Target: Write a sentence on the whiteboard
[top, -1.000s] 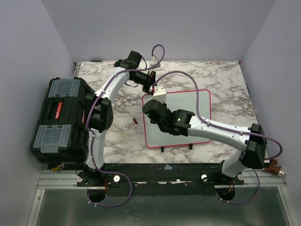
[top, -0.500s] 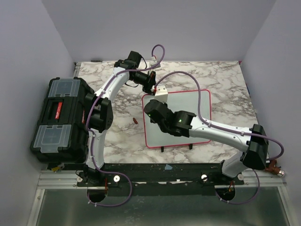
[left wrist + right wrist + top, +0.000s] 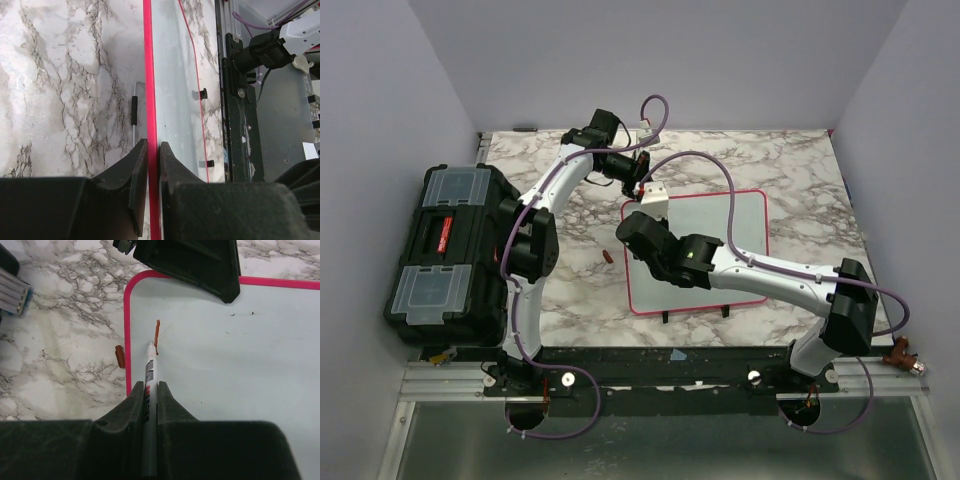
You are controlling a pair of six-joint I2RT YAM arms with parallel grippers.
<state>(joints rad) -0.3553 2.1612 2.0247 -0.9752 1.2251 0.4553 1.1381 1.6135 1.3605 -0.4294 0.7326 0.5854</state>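
The whiteboard [image 3: 730,232], white with a thin pink-red frame, stands tilted on the marble table. My left gripper [image 3: 642,190] is shut on its frame at the far left corner; in the left wrist view the fingers [image 3: 153,150] pinch the pink edge [image 3: 149,90]. My right gripper [image 3: 625,230] is shut on a white marker [image 3: 150,374], tip down on the board near its left edge. Of the sentence, only one short red-brown stroke [image 3: 157,336] shows, just beyond the tip. The right arm hides part of the board in the top view.
A black toolbox [image 3: 445,255] sits at the table's left edge. The red-brown marker cap [image 3: 607,257] lies on the marble just left of the board, and also shows in the right wrist view [image 3: 120,356]. The board's two black feet [image 3: 665,316] point at the near edge.
My right gripper with the marker has shifted a little left and away, toward the board's left edge. The left gripper has kept its hold on the frame.
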